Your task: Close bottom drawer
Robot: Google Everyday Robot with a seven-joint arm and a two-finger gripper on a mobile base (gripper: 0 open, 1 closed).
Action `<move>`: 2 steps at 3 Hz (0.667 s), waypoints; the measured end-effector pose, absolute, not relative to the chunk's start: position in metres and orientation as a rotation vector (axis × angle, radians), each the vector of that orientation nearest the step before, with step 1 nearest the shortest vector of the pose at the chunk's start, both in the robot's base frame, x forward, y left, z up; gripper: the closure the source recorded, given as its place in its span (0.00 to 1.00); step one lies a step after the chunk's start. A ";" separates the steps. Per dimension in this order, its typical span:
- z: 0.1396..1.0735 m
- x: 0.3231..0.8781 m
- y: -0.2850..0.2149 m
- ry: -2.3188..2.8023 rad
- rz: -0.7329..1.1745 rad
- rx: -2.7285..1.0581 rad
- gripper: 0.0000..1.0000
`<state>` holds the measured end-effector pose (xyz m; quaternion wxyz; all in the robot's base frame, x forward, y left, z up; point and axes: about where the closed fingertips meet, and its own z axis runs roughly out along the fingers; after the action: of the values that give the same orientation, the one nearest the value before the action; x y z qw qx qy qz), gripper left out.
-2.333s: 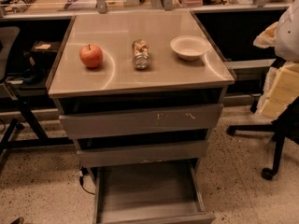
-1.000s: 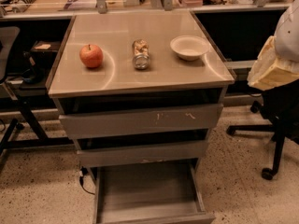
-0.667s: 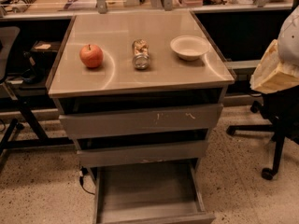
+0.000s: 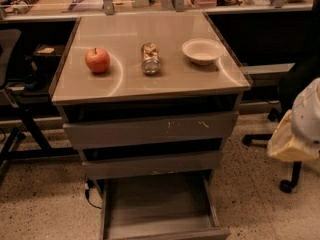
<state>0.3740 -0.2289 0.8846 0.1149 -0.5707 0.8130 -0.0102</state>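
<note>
The bottom drawer (image 4: 159, 206) is the narrowest of three grey drawers and stands pulled far out towards me. Its flat grey tray is bare and its plain front panel (image 4: 165, 233) reaches the lower edge of the view. The middle drawer (image 4: 152, 164) and the top drawer with pale scratches (image 4: 150, 130) stick out a little. My gripper is in view. My white wrist and tan gripper show at the right edge, well to the right of the drawers.
On the cabinet top (image 4: 125, 86) are a red apple (image 4: 97, 60), a snack jar lying on its side (image 4: 149, 58) and a white bowl (image 4: 202, 50). An office chair base (image 4: 287, 184) stands at the right, a black desk frame (image 4: 20, 134) at the left, and a cable (image 4: 89, 191) by the cabinet foot.
The white and tan gripper at the right edge has moved lower. The drawers and the things on top have not moved.
</note>
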 end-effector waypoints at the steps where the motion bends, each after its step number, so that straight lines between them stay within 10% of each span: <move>1: 0.801 0.340 -0.231 2.494 0.111 -1.685 1.00; 2: 0.787 0.326 -0.232 2.523 0.134 -1.707 1.00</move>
<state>0.3264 -0.2320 0.7868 0.0464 -0.5592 0.8266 0.0439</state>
